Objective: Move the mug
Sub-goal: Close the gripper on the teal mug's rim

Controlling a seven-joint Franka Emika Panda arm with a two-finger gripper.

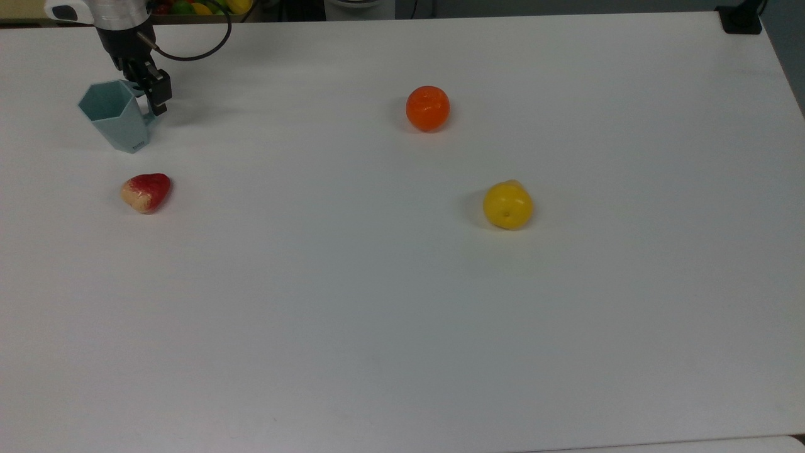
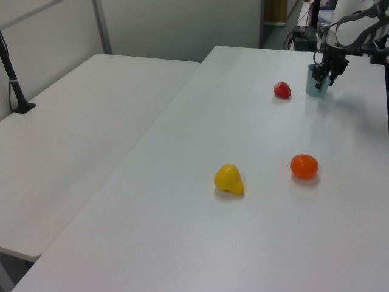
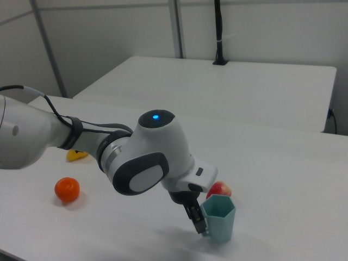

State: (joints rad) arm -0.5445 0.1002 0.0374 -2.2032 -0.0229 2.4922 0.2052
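Teal mug (image 1: 116, 119) upright, end effector (image 1: 153, 94) at handle; grip state can't tell.

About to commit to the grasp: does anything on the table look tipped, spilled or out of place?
Nothing stands out. The pale teal faceted plastic mug stands upright, with the tool at its handle. The round orange fruit, yellow fruit and red-and-cream fruit lie apart on the white table.

- Wide bare table (image 1: 377, 327) is seen between the mug (image 1: 116, 119) and the orange (image 1: 427, 108).
- The red-and-cream fruit (image 1: 146, 192) lies near the mug.
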